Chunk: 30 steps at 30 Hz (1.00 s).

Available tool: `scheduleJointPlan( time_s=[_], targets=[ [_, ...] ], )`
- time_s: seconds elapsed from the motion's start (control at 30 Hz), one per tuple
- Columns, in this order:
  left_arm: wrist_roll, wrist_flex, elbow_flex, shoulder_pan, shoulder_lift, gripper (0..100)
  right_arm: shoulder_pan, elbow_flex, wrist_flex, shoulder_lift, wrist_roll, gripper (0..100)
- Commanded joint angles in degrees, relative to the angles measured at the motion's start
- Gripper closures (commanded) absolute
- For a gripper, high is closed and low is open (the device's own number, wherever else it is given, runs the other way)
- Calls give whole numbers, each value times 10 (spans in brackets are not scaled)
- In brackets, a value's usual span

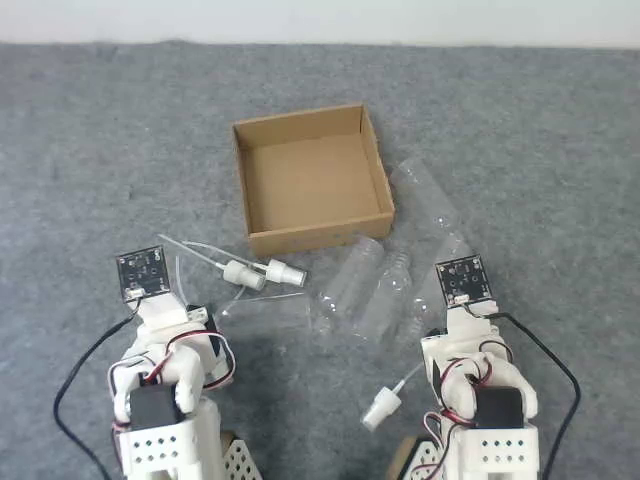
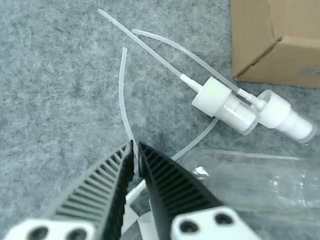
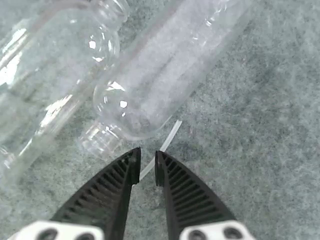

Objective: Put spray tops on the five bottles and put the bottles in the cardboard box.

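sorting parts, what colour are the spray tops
White spray tops, clearest in the left wrist view.

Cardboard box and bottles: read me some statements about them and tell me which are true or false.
The cardboard box holds no bottles. True.
The bottles stand upright. False: they lie on their sides.
Two spray tops lie between the box and the arms. True.
Every bottle already wears a spray top. False: the necks seen are bare, and the tops lie loose.
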Motion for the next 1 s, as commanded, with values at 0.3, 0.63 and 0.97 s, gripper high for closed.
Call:
scheduleJointPlan(
  time_s=[0.3,0.63,0.97],
  targets=[
    [-4,3,-7,-1,-11,988,-33,11,5,-8,1,991],
    [-4,3,-7,-1,-11,988,-36,-14,12,-8,6,989],
    [-4,3,-7,-1,-11,988,-36,-127,26,-8,6,991]
  ],
)
